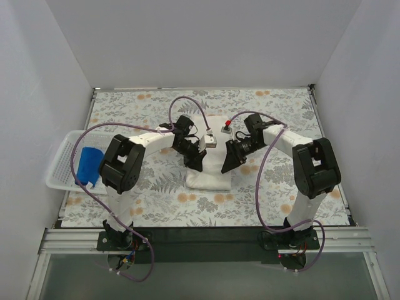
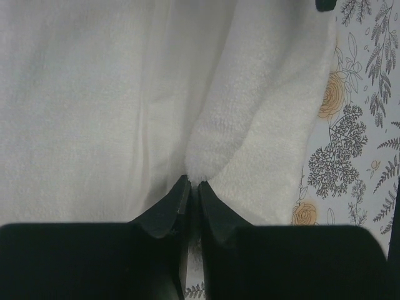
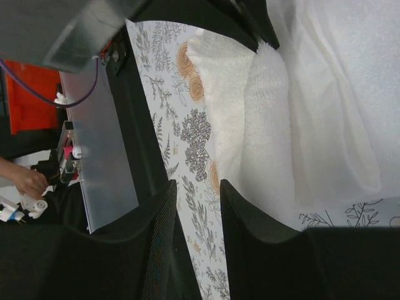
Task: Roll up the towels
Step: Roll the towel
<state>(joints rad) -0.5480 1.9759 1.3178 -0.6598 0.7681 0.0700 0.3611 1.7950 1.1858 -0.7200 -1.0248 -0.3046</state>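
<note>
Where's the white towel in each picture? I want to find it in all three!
Top view: the white towel lies in the middle of the table, between the two arms.
Left wrist view: the white towel fills most of the picture; the left gripper pinches its fold at bottom centre.
Right wrist view: the white towel is at the upper right.
Shared landmark: the flowery tablecloth under the towel.

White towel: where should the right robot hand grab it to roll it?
Probably the white towel's near edge, from the right: it stands up as a thick fold, the left gripper pinches its other part, and the right gripper hangs open beside it.
</note>
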